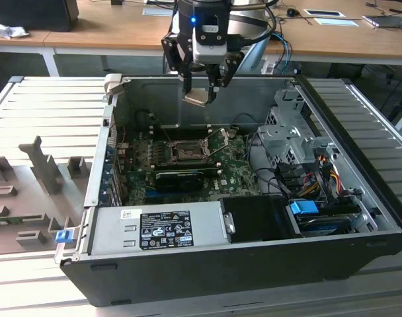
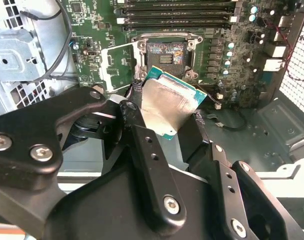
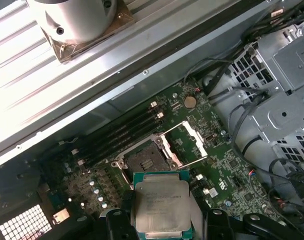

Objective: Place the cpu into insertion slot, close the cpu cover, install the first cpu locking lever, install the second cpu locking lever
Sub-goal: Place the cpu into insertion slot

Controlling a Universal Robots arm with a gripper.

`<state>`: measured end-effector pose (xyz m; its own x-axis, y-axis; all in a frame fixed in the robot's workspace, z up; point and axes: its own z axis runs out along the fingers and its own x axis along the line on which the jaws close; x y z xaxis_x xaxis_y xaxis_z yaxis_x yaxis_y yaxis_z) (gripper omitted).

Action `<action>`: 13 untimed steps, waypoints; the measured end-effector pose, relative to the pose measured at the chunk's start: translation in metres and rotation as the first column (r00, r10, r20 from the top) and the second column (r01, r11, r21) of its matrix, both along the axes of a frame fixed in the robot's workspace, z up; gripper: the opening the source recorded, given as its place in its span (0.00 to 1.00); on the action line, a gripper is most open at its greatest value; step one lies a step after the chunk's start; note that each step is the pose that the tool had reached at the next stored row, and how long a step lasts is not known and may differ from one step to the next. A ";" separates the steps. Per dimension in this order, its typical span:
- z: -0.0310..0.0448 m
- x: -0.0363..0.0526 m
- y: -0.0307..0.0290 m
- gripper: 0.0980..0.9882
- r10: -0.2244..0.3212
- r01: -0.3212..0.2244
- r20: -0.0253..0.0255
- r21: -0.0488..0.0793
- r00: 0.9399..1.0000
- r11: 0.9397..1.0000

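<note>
1. The hand (image 1: 202, 94) is clenched on the cpu (image 1: 196, 98), pinching the flat chip by two opposite edges. In the second wrist view the silver top (image 2: 169, 107) shows between the black fingers (image 2: 133, 120).
2. The cpu hangs in the air over the open computer case (image 1: 241, 264), touching nothing but the hand.
3. Below the hand and well apart from it lies the insertion slot (image 1: 186, 153), a bare dark square on the green motherboard (image 1: 237, 179).
4. Just beside the slot, the cpu cover (image 3: 189, 145) stands swung open, with its windowed frame off the socket.
5. The step in hand appears to be carrying the chip to the slot. Doing it well likely means:
   - holding the chip level
   - squaring its edges with the socket frame
   - coming straight down, away from the raised cover
   - avoiding any sliding across the contacts
</note>
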<state>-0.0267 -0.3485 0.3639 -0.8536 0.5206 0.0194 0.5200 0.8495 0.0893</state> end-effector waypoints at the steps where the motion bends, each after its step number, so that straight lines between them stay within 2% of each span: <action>1: -0.0001 0.0000 0.0000 0.48 -0.008 0.008 0.000 0.000 1.000 1.000; 13: -0.0018 0.0000 0.0001 0.48 -0.099 0.099 0.000 0.000 0.995 0.995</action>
